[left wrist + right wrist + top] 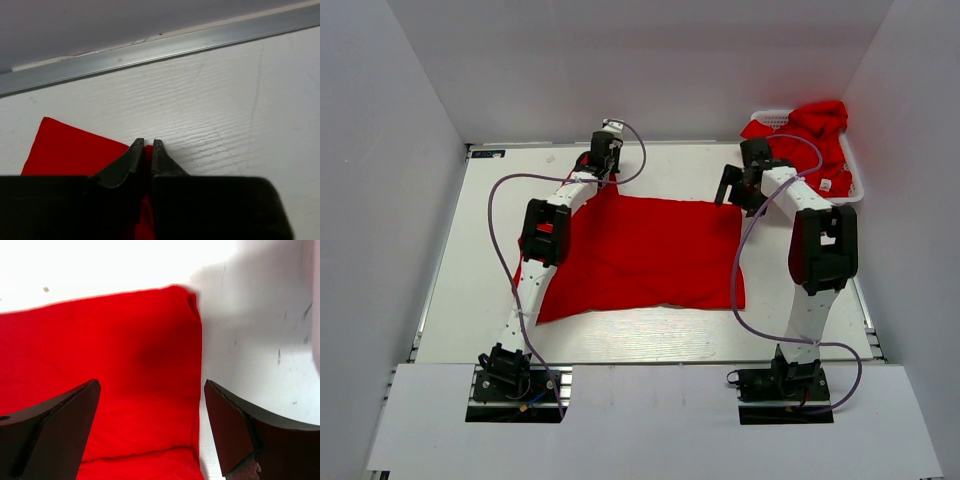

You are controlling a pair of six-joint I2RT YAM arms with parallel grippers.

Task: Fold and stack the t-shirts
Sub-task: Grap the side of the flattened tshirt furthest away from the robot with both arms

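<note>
A red t-shirt lies spread flat in the middle of the table. My left gripper is at the shirt's far left corner, shut on a pinch of its red cloth. A strip of the cloth shows between the closed fingertips. My right gripper is open and empty, hovering over the shirt's far right corner. Its fingertips are spread wide either side of the shirt's right edge. More red t-shirts are heaped in the basket, and one shows a small white tag.
The white lattice basket stands at the back right corner, just behind my right arm. A metal rail runs along the table's far edge by the white back wall. White walls close in both sides.
</note>
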